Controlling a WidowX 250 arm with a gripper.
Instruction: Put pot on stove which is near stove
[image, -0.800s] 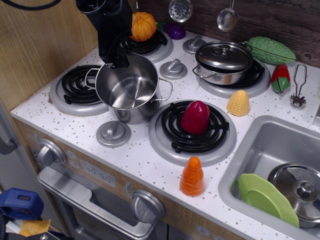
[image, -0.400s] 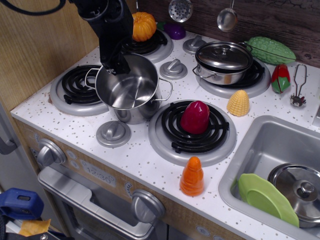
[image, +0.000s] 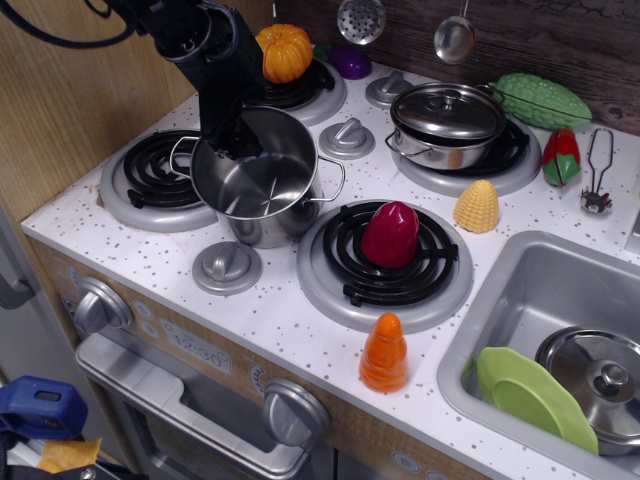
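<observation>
On the speckled counter (image: 290, 320), the pot (image: 258, 180) sat between the stove (image: 152, 180) on its left and a wider burner (image: 385, 265) holding a red vegetable (image: 390, 234). The gripper (image: 237, 147) was clamped on the pot's back rim.

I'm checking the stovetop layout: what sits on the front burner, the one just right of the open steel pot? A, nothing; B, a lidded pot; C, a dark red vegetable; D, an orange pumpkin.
C: a dark red vegetable sits on the black coil of the front burner, beside the open pot.
</observation>
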